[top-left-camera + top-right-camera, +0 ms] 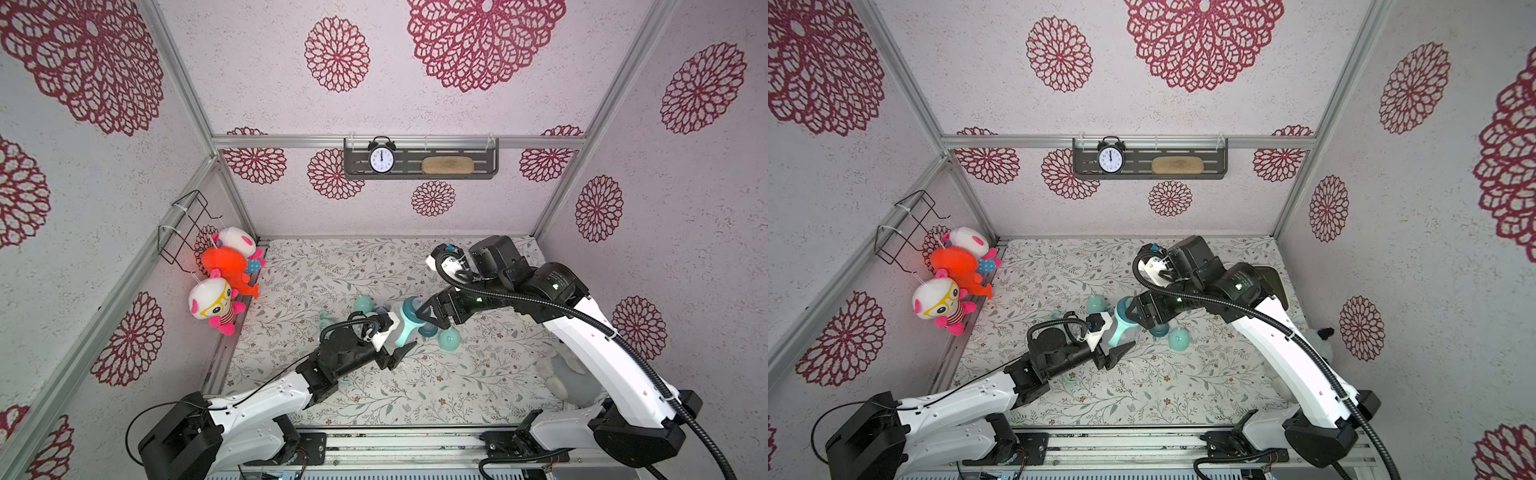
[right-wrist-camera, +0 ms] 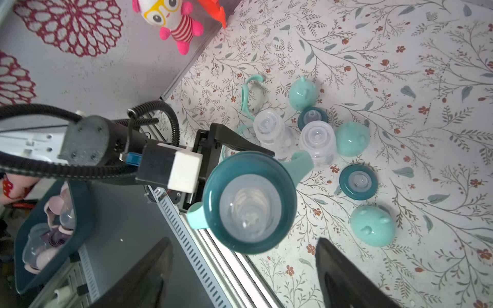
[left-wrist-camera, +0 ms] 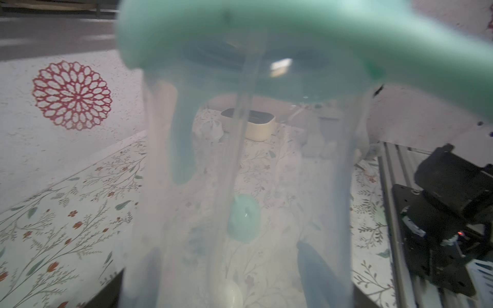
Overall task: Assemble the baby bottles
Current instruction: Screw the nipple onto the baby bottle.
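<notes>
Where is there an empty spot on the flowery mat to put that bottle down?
Bare: the far strip of the mat between the plush toys and the back wall, and the near patch between the left arm and the front rail. Crowded: the middle, where caps, collars and loose bottles lie beside the bottle in the left claw.

Dark teal collar, mint cap, leafy floral table cover, walls with crimson rosettes

One clear bottle, teal collar and mint handles fitted, raised off mat, tilted. Two bare bottles side by side on mat; two loose collars, three mint caps, two handles around them.
</notes>
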{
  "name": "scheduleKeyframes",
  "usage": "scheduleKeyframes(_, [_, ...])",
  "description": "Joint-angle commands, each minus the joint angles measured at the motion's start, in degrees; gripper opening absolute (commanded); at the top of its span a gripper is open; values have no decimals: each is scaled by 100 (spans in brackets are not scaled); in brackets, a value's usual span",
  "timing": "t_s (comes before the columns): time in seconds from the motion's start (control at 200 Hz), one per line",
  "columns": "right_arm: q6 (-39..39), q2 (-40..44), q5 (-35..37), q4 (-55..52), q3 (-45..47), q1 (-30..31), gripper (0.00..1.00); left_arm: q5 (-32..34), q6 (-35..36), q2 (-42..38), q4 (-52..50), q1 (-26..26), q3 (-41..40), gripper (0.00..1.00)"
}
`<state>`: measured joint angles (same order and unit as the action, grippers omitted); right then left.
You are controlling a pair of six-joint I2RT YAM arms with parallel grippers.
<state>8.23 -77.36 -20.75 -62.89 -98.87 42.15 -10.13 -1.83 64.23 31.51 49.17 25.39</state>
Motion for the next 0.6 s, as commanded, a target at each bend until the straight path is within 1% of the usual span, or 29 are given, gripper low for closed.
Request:
scheduleKeyframes(0.0, [-808, 2, -311, -52, 68, -14, 86, -631, -142, -103, -83, -39, 134, 0])
scheduleKeyframes(0.115, [-946, -52, -215, -93, 132, -14, 87, -814, -248, -92, -132, -39, 171, 0])
scheduleKeyframes(0.25, [-950, -10, -356, 67, 261, -18, 88, -747, -264, -155, -157, -39, 125, 0])
scheduleKeyframes(0.425, [-933, -120, -714, 102, 373, -7, 87, -746, -202, -164, -248, -47, 175, 0])
scheduleKeyframes(0.595, [-922, -129, -677, 206, 469, -5, 87, -740, -220, -146, -250, -46, 169, 0])
